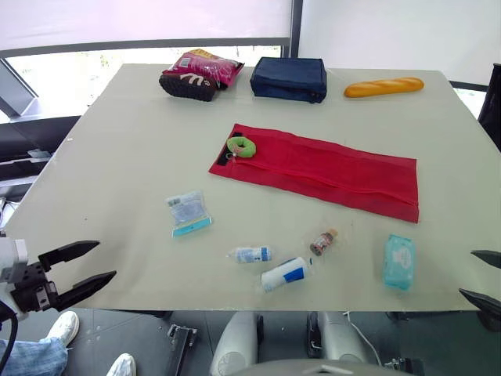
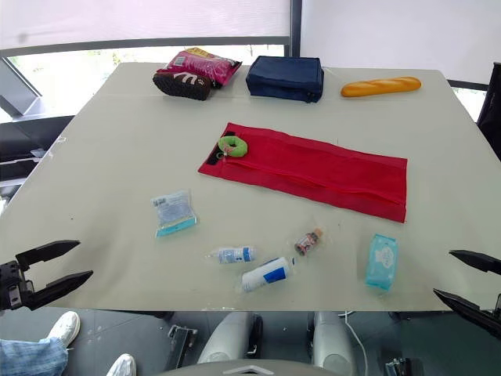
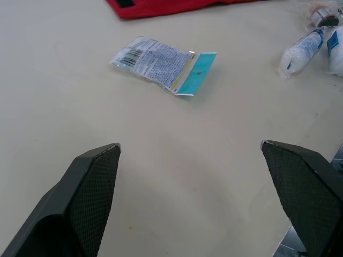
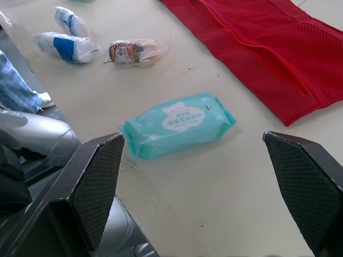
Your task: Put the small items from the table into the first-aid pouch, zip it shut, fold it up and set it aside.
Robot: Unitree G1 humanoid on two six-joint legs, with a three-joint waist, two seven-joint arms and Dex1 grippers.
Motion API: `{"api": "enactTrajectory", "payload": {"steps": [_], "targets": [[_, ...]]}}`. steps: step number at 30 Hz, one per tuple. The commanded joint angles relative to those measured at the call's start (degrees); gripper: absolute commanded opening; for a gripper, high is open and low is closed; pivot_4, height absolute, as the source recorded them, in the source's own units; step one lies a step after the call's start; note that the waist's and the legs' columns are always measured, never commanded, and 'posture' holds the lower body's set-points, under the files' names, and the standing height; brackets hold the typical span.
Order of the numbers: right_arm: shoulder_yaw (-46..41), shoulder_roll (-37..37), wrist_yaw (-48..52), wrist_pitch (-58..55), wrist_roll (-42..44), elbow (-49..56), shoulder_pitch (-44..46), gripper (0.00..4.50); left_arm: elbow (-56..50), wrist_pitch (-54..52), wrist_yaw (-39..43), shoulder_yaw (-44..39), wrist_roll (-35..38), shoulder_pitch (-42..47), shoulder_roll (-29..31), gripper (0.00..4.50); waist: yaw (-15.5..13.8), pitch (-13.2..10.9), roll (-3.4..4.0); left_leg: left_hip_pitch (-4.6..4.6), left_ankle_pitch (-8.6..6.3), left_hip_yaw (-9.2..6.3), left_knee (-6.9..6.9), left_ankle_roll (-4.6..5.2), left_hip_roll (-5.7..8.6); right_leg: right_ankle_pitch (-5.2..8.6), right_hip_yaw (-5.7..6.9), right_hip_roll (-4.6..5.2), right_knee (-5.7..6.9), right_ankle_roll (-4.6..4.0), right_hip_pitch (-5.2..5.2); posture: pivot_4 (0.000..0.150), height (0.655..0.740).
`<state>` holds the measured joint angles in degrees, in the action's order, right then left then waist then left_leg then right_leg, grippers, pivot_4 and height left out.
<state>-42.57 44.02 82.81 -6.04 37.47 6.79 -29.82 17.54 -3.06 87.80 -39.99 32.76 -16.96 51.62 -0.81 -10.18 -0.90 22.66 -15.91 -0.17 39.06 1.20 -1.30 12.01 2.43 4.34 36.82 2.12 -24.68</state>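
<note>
The red first-aid pouch lies unfolded flat mid-table, with a green roll on its left end. Near the front edge lie a clear packet with a teal strip, a small white bottle, a white-and-blue roll, a small brown wrapped item and a teal wipes pack. My left gripper hangs open off the front left corner, short of the packet. My right gripper is open at the front right edge, beside the wipes pack.
At the far edge sit a pink snack bag on a dark shoe, a navy case and a bread loaf. A person's shoes show on the floor below the left corner. My base stands under the front edge.
</note>
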Motion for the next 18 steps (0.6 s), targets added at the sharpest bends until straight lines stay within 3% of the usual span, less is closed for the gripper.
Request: {"api": "enactTrajectory", "payload": {"steps": [1, 18], "targets": [[-0.63, 0.80, 0.91, 0.60, 0.65, 0.09, -0.24, 4.42, 0.65, 0.59, 1.64, -0.70, 0.93, -0.16, 0.58, 4.50, 0.00, 0.00, 0.00, 0.00, 0.00, 0.00, 0.00, 0.00, 0.00, 0.00, 0.00, 0.00, 0.00, 0.00, 0.00, 0.150, 0.7134], [1.45, 0.49, 0.26, -0.07, 1.51, 1.18, 3.38, 4.42, -3.58, -0.65, 0.84, -0.01, 2.49, -0.06, -0.74, 4.50, 0.00, 0.03, -0.03, -0.02, 0.00, 0.05, 0.02, 0.00, -0.04, -0.01, -0.11, -0.11, 0.01, -0.01, 0.00, 0.150, 0.7134]]}}
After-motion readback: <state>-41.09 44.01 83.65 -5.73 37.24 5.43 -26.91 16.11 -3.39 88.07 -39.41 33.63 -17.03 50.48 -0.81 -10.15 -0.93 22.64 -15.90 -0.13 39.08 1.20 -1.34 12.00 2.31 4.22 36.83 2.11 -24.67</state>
